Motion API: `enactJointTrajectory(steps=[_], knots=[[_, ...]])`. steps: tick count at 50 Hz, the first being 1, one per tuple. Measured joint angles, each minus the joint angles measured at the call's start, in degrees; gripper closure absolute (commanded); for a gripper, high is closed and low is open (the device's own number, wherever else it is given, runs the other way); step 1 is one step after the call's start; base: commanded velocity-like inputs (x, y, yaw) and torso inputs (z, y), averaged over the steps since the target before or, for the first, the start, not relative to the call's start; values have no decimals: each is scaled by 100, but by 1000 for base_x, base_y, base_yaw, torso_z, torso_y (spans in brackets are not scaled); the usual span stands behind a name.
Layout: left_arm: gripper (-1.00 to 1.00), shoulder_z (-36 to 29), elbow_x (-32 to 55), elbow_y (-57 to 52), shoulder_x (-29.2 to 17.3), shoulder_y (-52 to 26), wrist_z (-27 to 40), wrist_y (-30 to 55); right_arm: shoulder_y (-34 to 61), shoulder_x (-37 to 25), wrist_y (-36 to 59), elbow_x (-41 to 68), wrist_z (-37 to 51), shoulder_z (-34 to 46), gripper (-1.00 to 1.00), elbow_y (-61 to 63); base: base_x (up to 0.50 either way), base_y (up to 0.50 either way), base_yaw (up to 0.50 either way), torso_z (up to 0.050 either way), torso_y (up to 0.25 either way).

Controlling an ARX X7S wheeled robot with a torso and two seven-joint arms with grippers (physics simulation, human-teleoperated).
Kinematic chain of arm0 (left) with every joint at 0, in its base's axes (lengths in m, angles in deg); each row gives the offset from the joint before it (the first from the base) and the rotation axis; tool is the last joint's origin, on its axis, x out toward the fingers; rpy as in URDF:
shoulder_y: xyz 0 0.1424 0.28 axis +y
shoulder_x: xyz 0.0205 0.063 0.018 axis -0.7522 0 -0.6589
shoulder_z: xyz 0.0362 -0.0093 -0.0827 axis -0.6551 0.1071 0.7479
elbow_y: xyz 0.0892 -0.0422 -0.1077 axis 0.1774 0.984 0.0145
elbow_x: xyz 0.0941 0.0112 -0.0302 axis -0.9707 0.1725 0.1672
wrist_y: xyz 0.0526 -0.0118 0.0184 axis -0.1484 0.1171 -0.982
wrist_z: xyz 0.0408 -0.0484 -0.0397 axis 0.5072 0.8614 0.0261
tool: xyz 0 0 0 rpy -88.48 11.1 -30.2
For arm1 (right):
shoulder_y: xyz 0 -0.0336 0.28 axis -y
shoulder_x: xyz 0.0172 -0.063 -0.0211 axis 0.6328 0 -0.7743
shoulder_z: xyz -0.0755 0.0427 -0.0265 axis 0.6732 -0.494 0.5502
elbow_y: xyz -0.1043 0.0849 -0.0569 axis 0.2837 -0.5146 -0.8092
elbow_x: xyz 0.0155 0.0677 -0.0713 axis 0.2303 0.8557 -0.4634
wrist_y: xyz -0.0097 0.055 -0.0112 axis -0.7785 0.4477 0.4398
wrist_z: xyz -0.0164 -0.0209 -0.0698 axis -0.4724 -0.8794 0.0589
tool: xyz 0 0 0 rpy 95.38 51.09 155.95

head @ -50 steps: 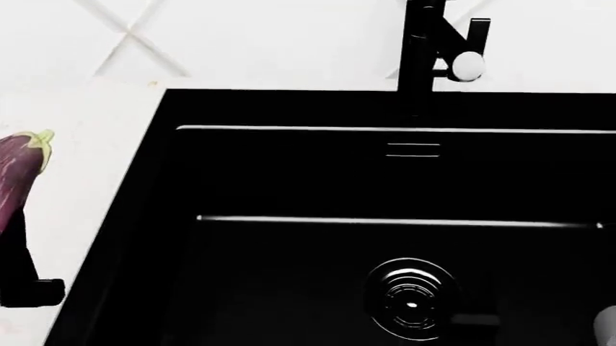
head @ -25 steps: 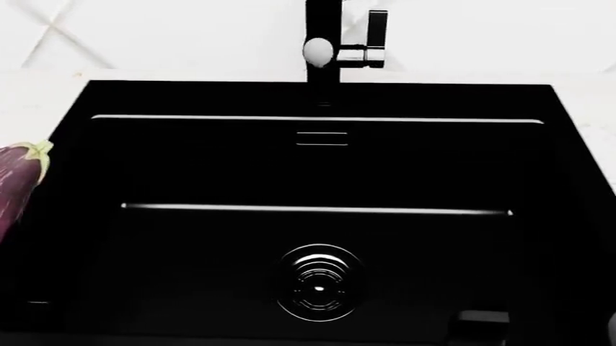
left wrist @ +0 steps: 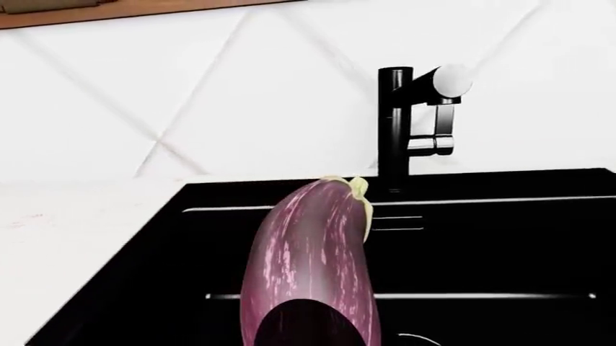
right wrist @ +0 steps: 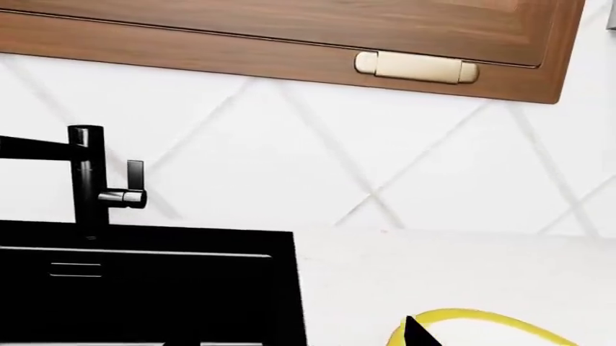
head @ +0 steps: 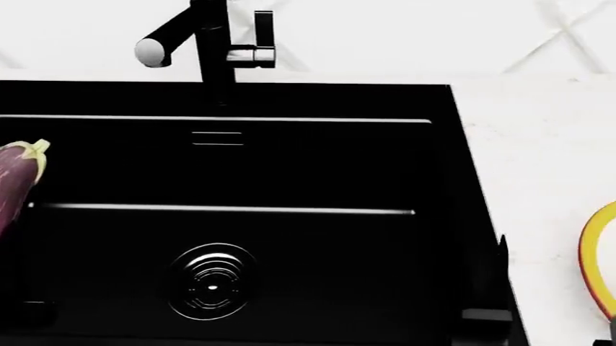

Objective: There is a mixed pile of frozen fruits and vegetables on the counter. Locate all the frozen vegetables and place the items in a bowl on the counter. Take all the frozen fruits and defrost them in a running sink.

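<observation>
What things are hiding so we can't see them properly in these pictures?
- Eggplant: its lower end is cut off at the left wrist view's edge, behind a dark pincer part; cut off at the head view's edge too.
- Bowl: only a slice of yellow rim shows in the head view.
- Both pincers: only parts are in view.
- Sink: its black inside hides any water.

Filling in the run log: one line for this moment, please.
left gripper: holds eggplant over sink | right gripper: near sink's right edge | bowl: on counter, right of sink
</observation>
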Motion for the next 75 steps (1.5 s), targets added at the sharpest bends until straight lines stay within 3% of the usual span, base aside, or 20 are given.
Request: enactJointTrajectory(steps=[69, 75], knots=[[100, -19, 673, -197, -147, -62, 381, 40, -76, -195, -188, -53, 66, 184, -100, 32, 12, -500, 0, 0, 0], [100, 16, 834, -243, -149, -90, 454, 79, -68, -210, -194, -96, 62, 220, -100, 33, 1, -61, 0, 0, 2]])
